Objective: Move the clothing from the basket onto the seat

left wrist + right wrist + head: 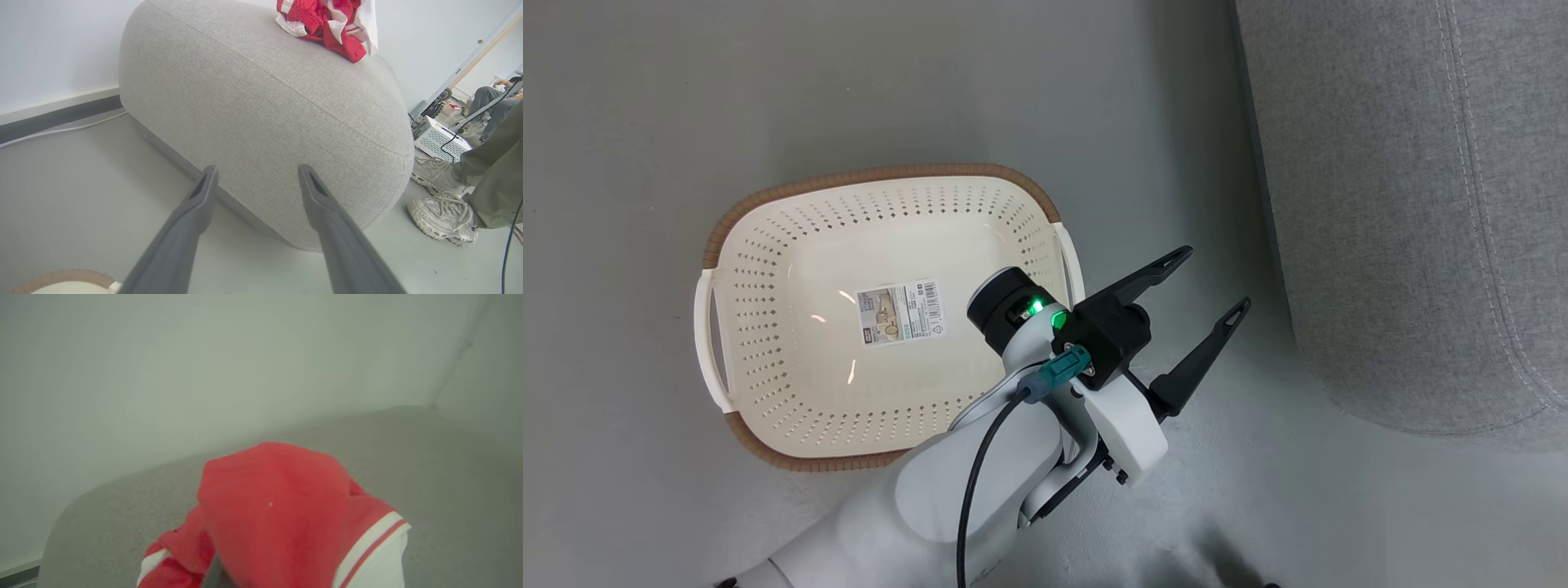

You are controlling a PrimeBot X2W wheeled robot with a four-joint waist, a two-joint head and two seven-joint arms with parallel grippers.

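The cream basket (874, 173) with its brown rim stands on the floor, and only a paper label (901, 312) lies in it. My left gripper (1213, 280) hovers open between the basket and the grey seat (1405, 204), holding nothing. In the left wrist view its fingers (257, 169) point at the seat's rounded side (265, 102), with the basket rim (61, 277) at the lower left. Red and white clothing (327, 20) touches the seat's top. In the right wrist view the clothing (278, 506) drapes over my right gripper's fingers and hides them, above the seat (449, 457).
A person's legs and white shoes (443, 216) stand on the floor beside the seat's end. A white perforated box (439, 141) with cables sits behind them. A pale cable (61, 130) runs along the wall's base. Bare grey floor surrounds the basket.
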